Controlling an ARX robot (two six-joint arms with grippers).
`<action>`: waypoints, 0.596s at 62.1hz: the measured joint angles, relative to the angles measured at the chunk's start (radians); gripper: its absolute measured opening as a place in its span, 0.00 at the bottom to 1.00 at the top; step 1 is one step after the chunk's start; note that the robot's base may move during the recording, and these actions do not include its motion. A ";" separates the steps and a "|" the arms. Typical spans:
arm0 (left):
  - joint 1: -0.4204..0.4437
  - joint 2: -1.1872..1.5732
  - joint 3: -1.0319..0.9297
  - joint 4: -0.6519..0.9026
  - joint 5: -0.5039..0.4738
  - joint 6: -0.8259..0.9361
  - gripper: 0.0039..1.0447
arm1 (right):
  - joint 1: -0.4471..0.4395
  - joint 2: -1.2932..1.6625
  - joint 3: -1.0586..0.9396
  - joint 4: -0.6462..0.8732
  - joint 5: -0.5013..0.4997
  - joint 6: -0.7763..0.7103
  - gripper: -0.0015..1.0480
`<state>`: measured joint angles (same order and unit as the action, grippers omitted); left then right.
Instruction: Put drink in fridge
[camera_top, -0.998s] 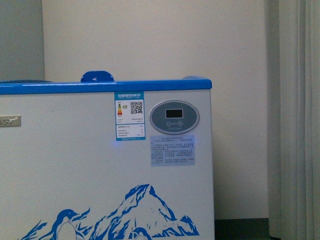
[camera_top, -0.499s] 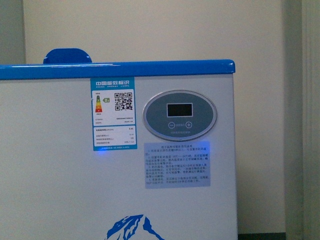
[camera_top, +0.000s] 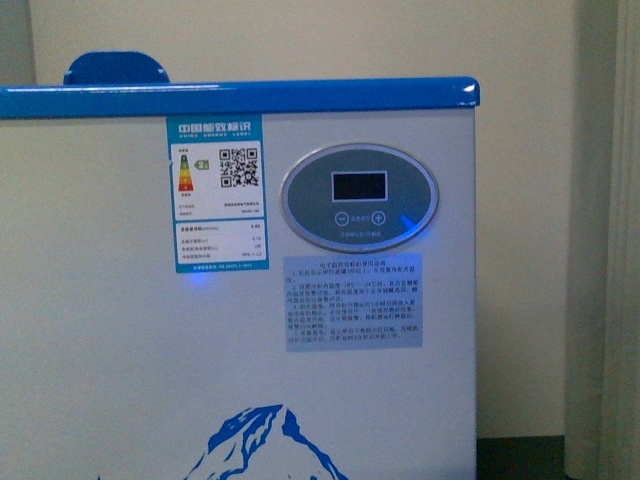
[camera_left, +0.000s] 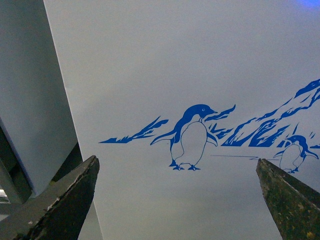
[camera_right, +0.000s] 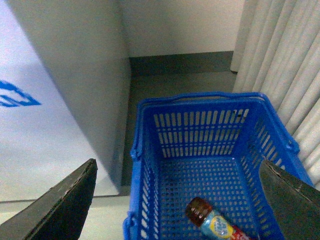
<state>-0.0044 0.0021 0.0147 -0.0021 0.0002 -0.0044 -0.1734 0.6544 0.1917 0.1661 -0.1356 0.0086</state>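
Your front camera took in only the large white chest fridge with a blue top rim (camera_top: 100, 350): its blue-bordered energy label (camera_top: 219, 193), grey oval control panel (camera_top: 359, 196) and pale instruction sticker (camera_top: 353, 301). No arm and no bottle showed there.

Your left wrist camera faced the fridge's blue penguin picture (camera_left: 190, 137). The left gripper (camera_left: 176, 161) had its dark fingers (camera_left: 65, 200) spread wide with nothing between them.

Only your right wrist camera found the drink (camera_right: 215, 222), a small plastic bottle with a dark red cap and a pale label. It lay on its side on the bottom of a blue plastic shopping basket (camera_right: 195, 135). Its long axis ran slantwise across the basket floor, cap turned toward the fridge side, and its base was cut off by the frame edge. The right gripper (camera_right: 177, 162) hung above the basket, fingers (camera_right: 65, 205) wide apart and empty, well clear of the drink.

The basket stood on a grey floor (camera_right: 165, 85) just beside the fridge's end wall, with a pale pleated curtain (camera_right: 280, 60) on its other side. A cream wall (camera_top: 300, 40) rose behind.
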 joint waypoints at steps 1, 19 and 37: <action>0.000 0.000 0.000 0.000 0.000 0.000 0.92 | -0.017 0.064 0.021 0.035 -0.016 -0.015 0.93; 0.000 0.000 0.000 0.000 0.000 0.000 0.92 | -0.126 0.945 0.386 0.162 -0.117 -0.273 0.93; 0.000 0.000 0.000 0.000 0.000 0.000 0.92 | -0.145 1.437 0.622 0.166 -0.070 -0.513 0.93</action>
<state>-0.0044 0.0021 0.0147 -0.0021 -0.0002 -0.0044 -0.3187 2.0914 0.8139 0.3321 -0.2058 -0.5045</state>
